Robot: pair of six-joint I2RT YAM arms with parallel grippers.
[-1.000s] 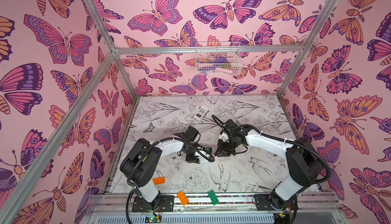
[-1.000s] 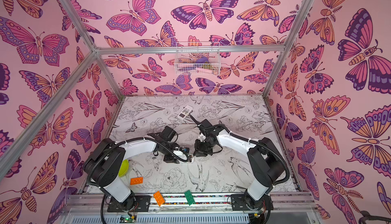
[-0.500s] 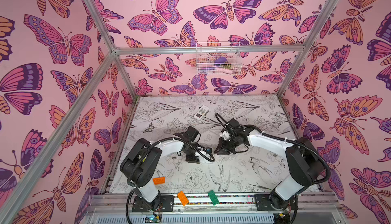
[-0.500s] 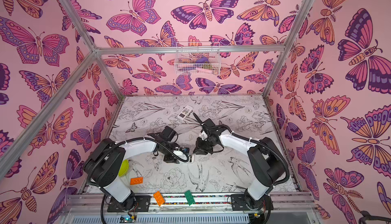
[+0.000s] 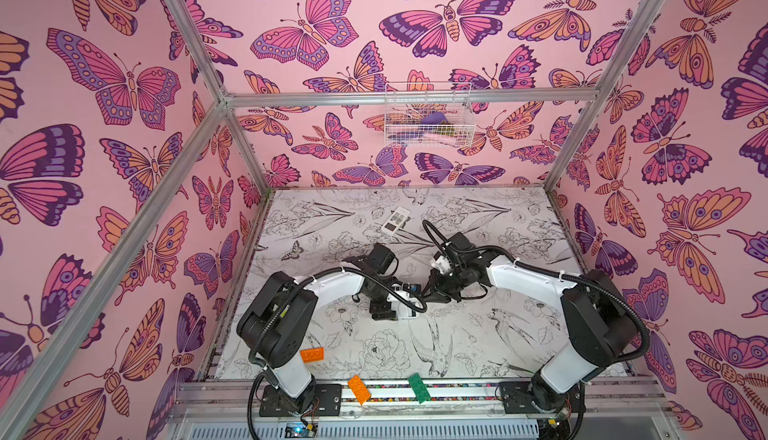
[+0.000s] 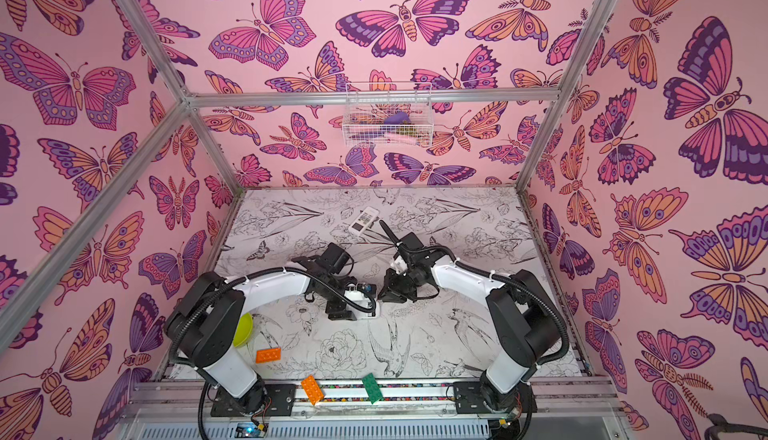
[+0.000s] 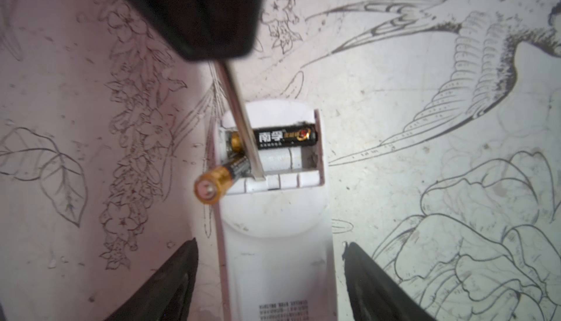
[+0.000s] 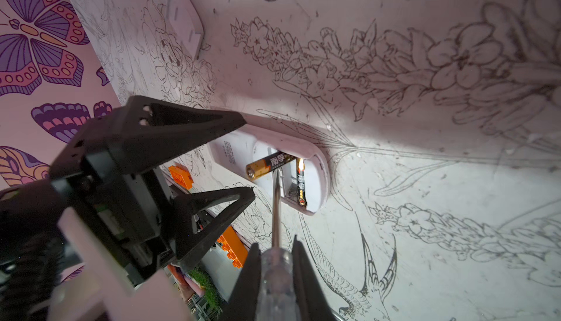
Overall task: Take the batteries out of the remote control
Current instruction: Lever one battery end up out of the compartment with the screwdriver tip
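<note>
Against a second ago, both arms sit about where they were in both top views, and I spot nothing shifted on the mat (image 7: pixel 425 198).

My right gripper (image 8: pixel 275 240) is clamped on the clear handle of a screwdriver (image 8: pixel 275 210). The shaft crosses the seated battery (image 7: pixel 285 137). Its tip is down in the open bay against the raised battery (image 7: pixel 218 180), which tilts up with its gold end poking past the edge of the remote (image 7: pixel 273 243).

My left gripper (image 7: pixel 270 242) stands wide, one finger on each side of that remote with a gap on both sides, holding nothing.

Counts:
- Two batteries in view, both at the bay
- One screwdriver
- Two remotes, the second remote (image 5: pixel 395 220) near the back wall
- One white battery cover (image 8: pixel 182 22) loose on the mat
- Two orange bricks (image 5: pixel 311 354)
- One green brick (image 5: pixel 419 388)
</note>
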